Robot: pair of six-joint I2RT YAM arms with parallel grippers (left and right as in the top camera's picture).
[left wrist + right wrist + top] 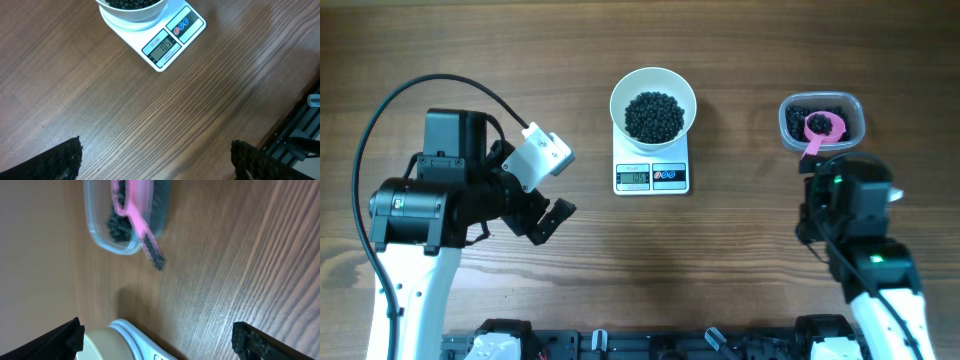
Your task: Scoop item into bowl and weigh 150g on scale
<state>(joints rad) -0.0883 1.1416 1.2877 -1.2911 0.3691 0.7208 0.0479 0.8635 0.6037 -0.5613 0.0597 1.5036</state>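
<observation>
1. Hands nearest the robot: right hand [157, 335] is spread open and empty. The left hand [157, 157] is spread open too, empty, over bare desk [125, 110].
2. Next out, the scale [652, 176] is mid-desk, at 1 o'clock from the left hand and 10 o'clock from the right; digits read about 105.
3. On its far end sits the bowl [618, 105], with beans [653, 115] heaped inside.
4. Far right, the tub [860, 118] is at 12 o'clock, just beyond the right hand. The pink scoop [818, 135] rests in it unheld, handle pointing 6 o'clock toward that hand. The right hand is clearly nearer, so it likely does any top-up.
</observation>
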